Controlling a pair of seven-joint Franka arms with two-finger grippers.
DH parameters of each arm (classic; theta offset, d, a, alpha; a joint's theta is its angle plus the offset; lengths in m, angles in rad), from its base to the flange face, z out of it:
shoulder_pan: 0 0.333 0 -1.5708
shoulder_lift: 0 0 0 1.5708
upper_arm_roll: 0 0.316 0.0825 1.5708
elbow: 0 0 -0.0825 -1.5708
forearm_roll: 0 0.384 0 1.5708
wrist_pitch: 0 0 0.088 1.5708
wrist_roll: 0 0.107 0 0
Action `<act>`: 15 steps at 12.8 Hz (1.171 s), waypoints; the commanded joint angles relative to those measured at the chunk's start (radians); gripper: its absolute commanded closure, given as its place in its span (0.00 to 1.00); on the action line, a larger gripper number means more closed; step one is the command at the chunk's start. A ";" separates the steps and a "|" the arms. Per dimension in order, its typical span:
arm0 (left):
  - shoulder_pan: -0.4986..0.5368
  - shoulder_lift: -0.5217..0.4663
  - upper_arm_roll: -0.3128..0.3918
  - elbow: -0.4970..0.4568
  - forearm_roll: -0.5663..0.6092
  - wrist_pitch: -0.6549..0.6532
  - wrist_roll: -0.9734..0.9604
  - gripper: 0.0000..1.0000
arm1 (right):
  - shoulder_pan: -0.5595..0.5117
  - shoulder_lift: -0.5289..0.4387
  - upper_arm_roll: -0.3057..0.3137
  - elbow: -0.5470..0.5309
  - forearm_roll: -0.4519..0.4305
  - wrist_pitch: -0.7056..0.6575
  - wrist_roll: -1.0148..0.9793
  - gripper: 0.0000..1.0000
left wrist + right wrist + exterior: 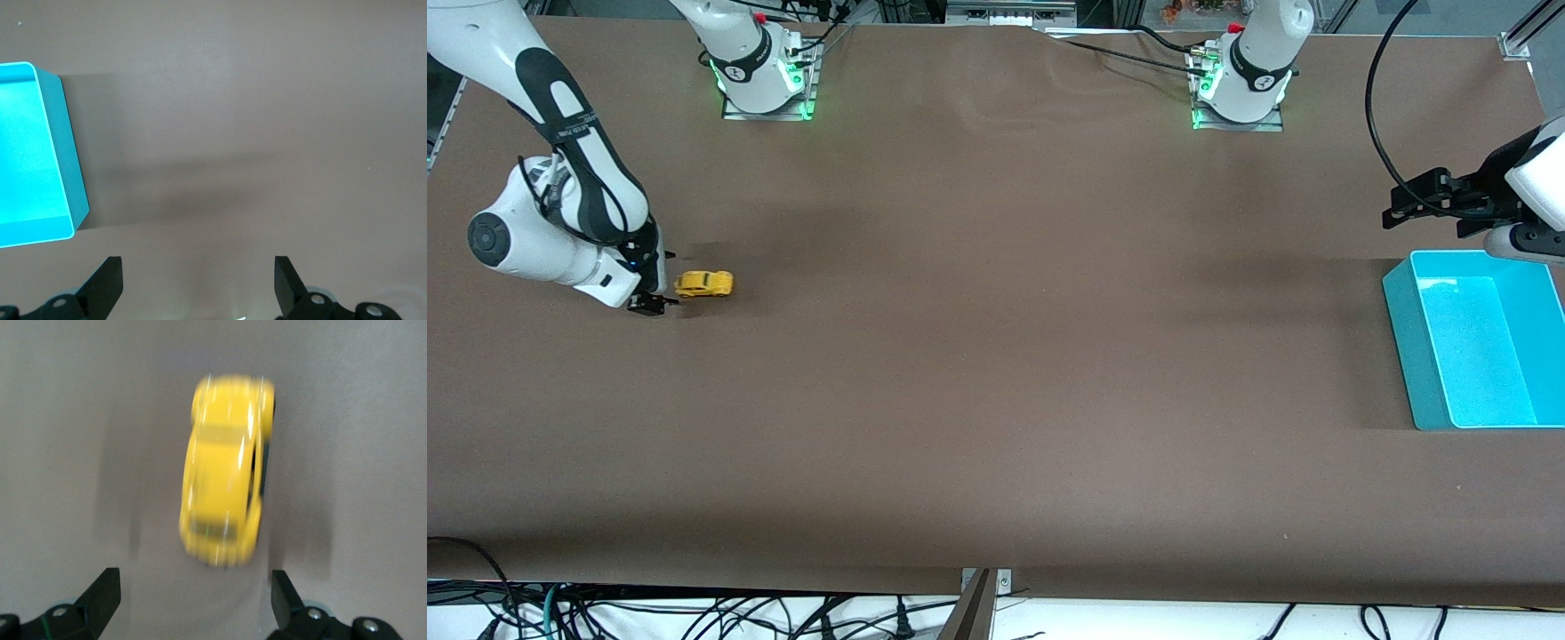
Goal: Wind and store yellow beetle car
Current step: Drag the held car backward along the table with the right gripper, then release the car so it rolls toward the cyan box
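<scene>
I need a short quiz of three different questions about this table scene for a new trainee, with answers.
1. True or false: the right claw grips the yellow car.
2. The blue bin lies at which arm's end of the table?
3. What is inside the bin? A) the car B) nothing visible C) a cable

Key: 1. False; its fingers are open and the car sits on the table beside it. 2. The left arm's end, below the open left claw. 3. B.

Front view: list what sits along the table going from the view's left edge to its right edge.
right gripper, low over the table with open jaws → yellow beetle car on the table, free of the jaws → left gripper, open → turquoise bin at the left arm's end.
</scene>
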 commanded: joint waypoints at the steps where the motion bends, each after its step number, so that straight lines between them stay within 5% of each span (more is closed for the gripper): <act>1: 0.001 0.001 -0.003 0.009 0.018 0.002 0.014 0.00 | -0.008 -0.010 0.010 0.080 -0.003 -0.139 0.005 0.00; 15: 0.001 0.021 -0.008 0.009 0.018 0.004 0.015 0.00 | -0.004 -0.051 0.094 0.312 -0.008 -0.424 0.651 0.00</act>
